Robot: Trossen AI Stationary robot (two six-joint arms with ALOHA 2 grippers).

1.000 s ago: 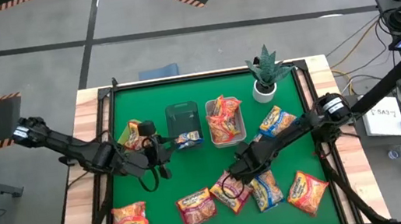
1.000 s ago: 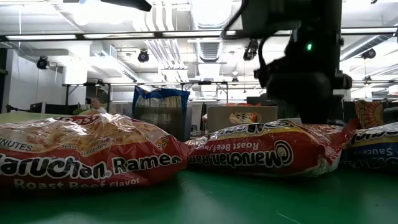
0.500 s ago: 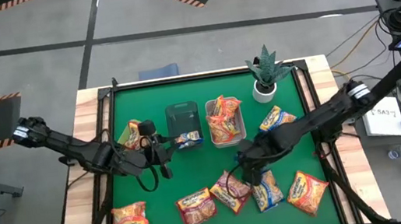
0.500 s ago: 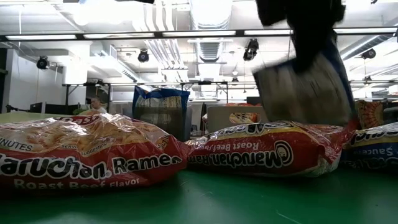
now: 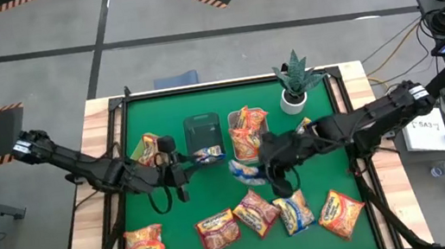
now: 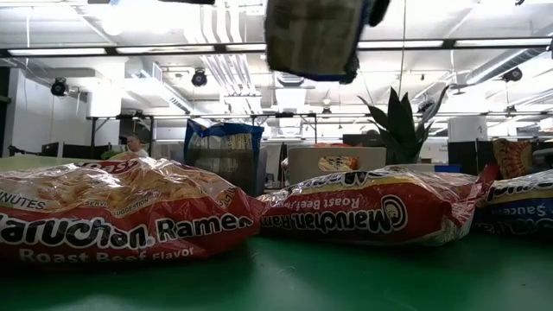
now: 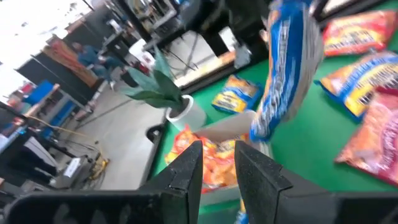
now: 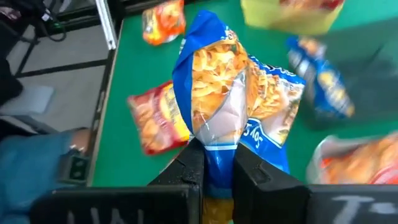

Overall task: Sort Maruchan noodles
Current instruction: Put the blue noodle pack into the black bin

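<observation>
Carrying a blue noodle packet (image 8: pixel 233 106) clear of the worktop (image 5: pixel 216 204), the right gripper (image 8: pixel 216 163) has its fingers clenched on the packet's lower edge, and the packet hangs in the air near the middle of the green surface, just in front of the two bins. In the low view it shows high up, well above the packets lying flat. I judge this as the carry stage of one sorting move: the packet is lifted but not yet delivered.

The left gripper (image 5: pixel 178 167) hovers just beside the dark green bin (image 5: pixel 202 130); its fingers look nearly closed with nothing visible between them, though a small blue packet (image 5: pixel 208 153) stands close in front of it, in that bin's near end.

The dark green bin has a blue packet in its near end. The grey bin (image 5: pixel 250 135) next to it holds orange packets (image 5: pixel 248 128), one sticking up over the rim. A potted plant (image 5: pixel 297 79) stands behind the grey bin.

The next move probably calls for swinging the blue packet over the dark green bin, since the grey one holds orange, then letting go above the opening. Which bin is meant for blue is my guess only.

Seven other packets lie loose: four red or orange ones and a blue one along the front edge, plus one by the left arm and one beside the grey bin.
</observation>
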